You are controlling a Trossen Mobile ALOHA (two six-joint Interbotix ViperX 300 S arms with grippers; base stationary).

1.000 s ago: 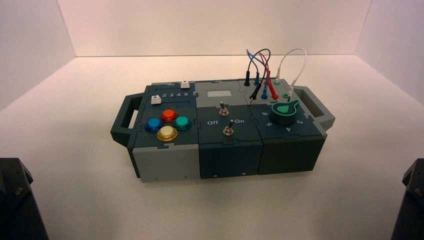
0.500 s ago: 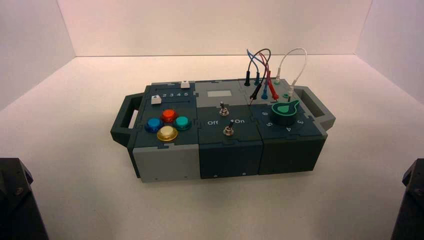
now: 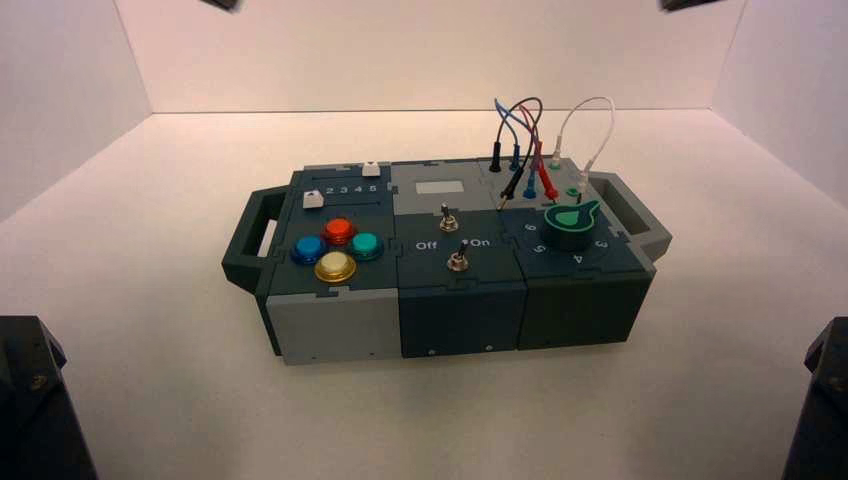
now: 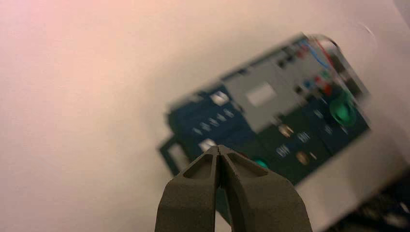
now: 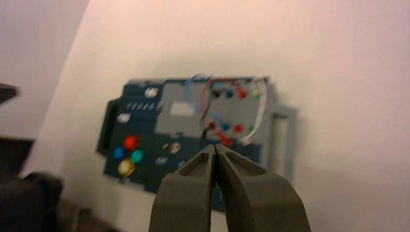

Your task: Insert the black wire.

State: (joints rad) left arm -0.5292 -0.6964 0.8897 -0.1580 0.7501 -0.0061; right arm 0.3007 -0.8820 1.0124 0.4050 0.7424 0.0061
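High view nearer; both wrist views overlook the box (image 3: 440, 260) from afar.

High view: even, dim overhead light, pinkish on the walls; box (image 3: 440, 255) sharp, soft shadow at its front edge. Both wrist views: box smeared by blur, fingertips (image 4: 220, 153) (image 5: 215, 148) nearer and better defined.

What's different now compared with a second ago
Dark arm parts now show at the high view's top edge, left and right; earlier there were none. The left gripper and right gripper are shut, off the box. The black wire and the box stayed put.
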